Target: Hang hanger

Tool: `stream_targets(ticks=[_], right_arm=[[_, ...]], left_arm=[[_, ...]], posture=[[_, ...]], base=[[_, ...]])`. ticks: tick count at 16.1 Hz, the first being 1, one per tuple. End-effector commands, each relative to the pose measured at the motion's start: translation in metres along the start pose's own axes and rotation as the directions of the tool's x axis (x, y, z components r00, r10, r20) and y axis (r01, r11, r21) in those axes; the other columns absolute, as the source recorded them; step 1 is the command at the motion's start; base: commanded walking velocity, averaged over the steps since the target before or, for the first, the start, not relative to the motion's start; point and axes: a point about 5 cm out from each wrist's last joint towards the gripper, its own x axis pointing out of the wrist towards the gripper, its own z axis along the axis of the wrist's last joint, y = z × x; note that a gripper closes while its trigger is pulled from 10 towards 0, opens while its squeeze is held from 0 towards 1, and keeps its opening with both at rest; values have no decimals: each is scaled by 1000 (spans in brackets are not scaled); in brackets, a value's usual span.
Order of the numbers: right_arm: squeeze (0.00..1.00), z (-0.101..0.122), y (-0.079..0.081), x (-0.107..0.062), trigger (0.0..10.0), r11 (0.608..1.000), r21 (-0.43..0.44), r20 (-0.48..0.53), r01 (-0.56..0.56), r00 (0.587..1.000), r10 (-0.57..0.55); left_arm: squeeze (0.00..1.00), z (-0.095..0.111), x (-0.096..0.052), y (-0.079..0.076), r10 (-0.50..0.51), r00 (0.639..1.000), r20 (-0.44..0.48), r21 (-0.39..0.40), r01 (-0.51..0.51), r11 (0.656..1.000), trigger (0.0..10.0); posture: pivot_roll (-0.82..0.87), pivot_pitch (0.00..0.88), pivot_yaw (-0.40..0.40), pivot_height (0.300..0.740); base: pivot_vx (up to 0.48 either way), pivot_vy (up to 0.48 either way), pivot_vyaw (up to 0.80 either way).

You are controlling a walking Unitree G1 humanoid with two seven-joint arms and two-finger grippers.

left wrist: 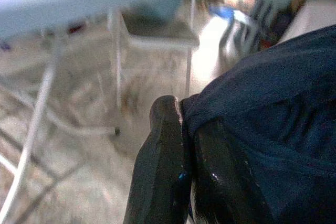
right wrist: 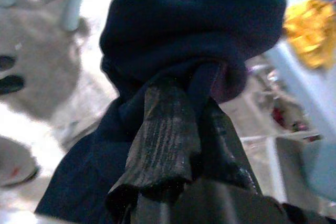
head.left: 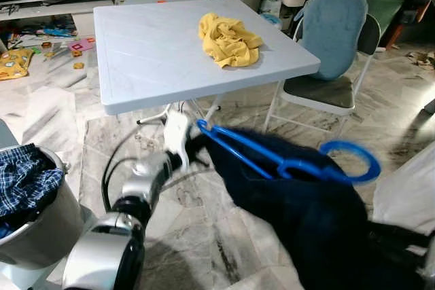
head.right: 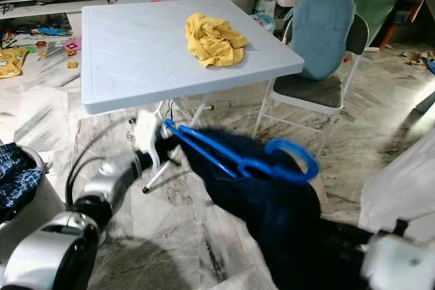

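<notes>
Both grippers are carrying the load: the left gripper is pinching the dark garment beside the blue hanger, and the right gripper is clamping the dark garment draped below it. Judged step: transport. Next, the hook must be brought to a rail.

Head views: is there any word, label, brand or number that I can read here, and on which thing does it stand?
None can be read.
The papers and toys on the floor beside the table carry print too small and blurred to read.
The hanger, the dark garment and the yellow cloth show no lettering.
</notes>
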Motion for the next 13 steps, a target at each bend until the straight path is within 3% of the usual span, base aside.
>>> stream_targets(ticks=[1, 3, 4, 5, 6, 8, 11, 12, 13], right_arm=[[0, 17, -1, -4, 10000, 999, -33, 65, -6, 998, 8], [0, 25, -14, 1, 10000, 996, -24, 148, 80, 986, -76], [0, 26, -19, 10, 10000, 990, -26, 174, 138, 976, -132], [0, 25, -20, 12, 10000, 988, -27, 177, 155, 973, -147], [0, 21, -23, 23, 10000, 981, -19, 184, 192, 965, -185], [0, 13, -23, 39, 10000, 978, -8, 167, 209, 965, -205], [0, 3, -22, 56, 10000, 981, 1, 124, 195, 973, -194], [0, -8, -23, 65, 10000, 980, -2, 77, 197, 977, -197], [0, -12, -25, 68, 10000, 979, -10, 52, 206, 977, -205]], left_arm=[[0, -2, 0, -1, -13, 1000, -19, 10, 14, 1000, 0], [0, -7, 4, -18, -160, 986, -37, 17, 161, 987, 196], [0, -7, 7, -29, -242, 970, -36, 41, 243, 969, 10000], [0, -7, 7, -32, -262, 964, -36, 44, 263, 964, 10000], [1000, -5, 8, -39, -299, 954, -22, 83, 300, 950, 10000], [1000, -1, 10, -46, -321, 947, -2, 194, 316, 929, 10000], [1000, 1, 9, -54, -380, 925, 17, 231, 366, 901, 10000], [1000, -1, 5, -61, -446, 895, 14, 261, 428, 866, 10000], [1000, -1, 4, -64, -472, 881, 19, 271, 450, 851, 10000]], posture=[[-63, 0, -37, 740], [-61, 0, -39, 740], [-59, 0, -39, 740], [-58, 0, -39, 740], [-52, 0, -40, 740], [-51, 0, -38, 740], [-48, 0, -35, 740], [-44, 0, -32, 740], [-42, 0, -31, 740]], base=[[0, 0, 0], [0, 0, 0], [0, 0, 0], [0, 0, 0], [0, 0, 0], [0, 0, 0], [0, 0, 0], [0, 0, 0], [0, 0, 0]])
